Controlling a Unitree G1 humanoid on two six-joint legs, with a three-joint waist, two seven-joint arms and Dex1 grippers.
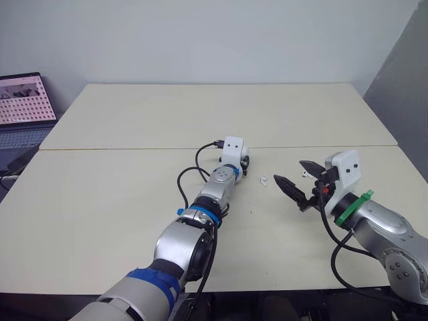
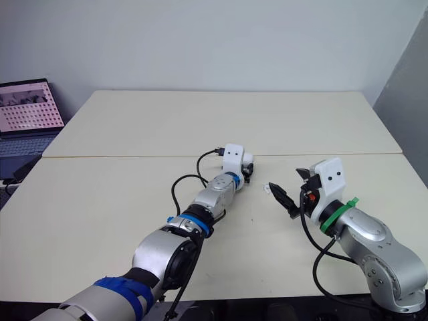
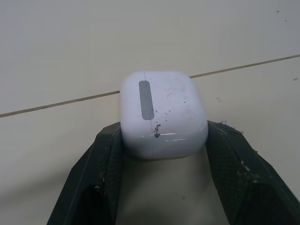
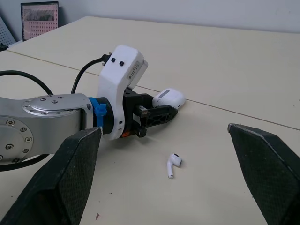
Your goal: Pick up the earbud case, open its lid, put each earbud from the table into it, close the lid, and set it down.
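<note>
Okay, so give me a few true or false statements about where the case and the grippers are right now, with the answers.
1. The earbud case sits between the fingers of the left gripper. True.
2. The case's lid is open. False: the lid is closed.
3. The right gripper is holding an earbud. False: it is open and empty, and an earbud lies on the table.
4. A laptop with a lit screen stands off the table's edge on the robot's left. True.
</note>
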